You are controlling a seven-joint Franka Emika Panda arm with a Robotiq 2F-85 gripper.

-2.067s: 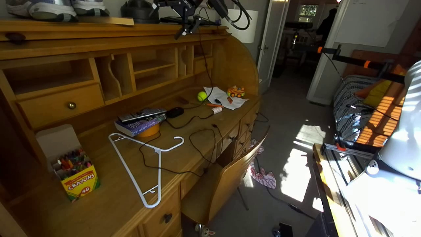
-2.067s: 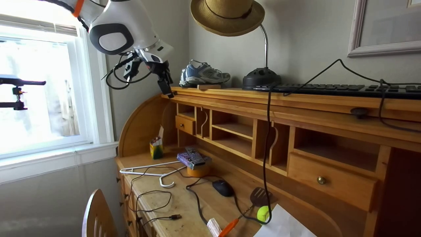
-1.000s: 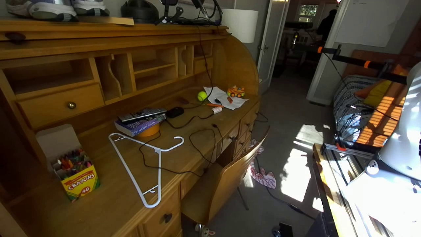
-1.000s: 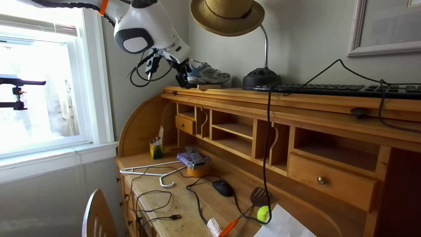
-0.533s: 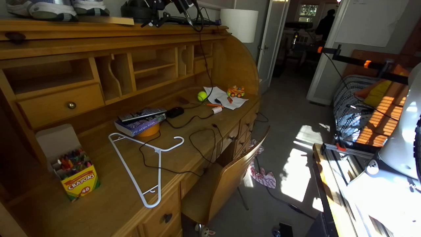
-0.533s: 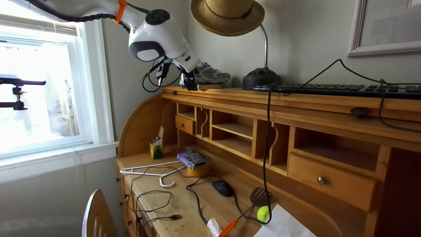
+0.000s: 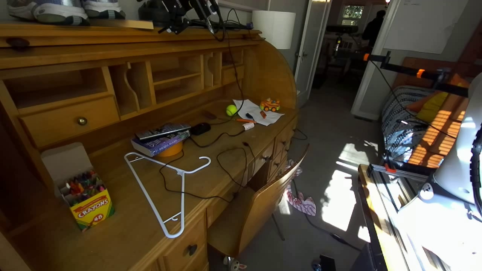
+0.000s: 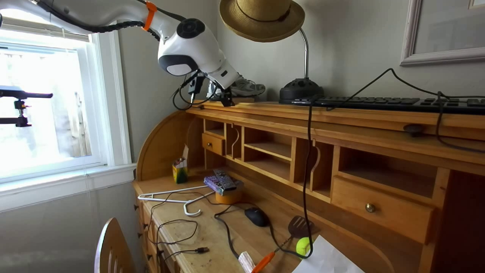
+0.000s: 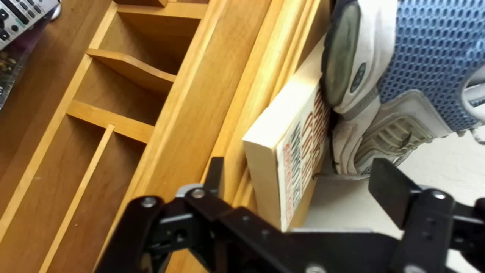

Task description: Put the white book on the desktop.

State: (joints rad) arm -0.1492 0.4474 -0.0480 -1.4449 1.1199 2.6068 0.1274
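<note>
End effector (image 9: 302, 182) spread wide, white book (image 9: 288, 140) not yet taken

We have the fingers (image 9: 390, 193) well apart and nothing gripped; we judge the task barely begun, with grasping, lifting and lowering all left. We see the book just ahead, framed between the fingers, on the upper ledge (image 8: 273, 107), partly hidden by a shoe (image 9: 401, 76). Below the ledge waits the surface (image 7: 128, 199)

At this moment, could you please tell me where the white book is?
In the wrist view, the white book lies near the middle, on the desk's upper ledge, immediately left of the blue sneaker and ahead of the open gripper.
</note>
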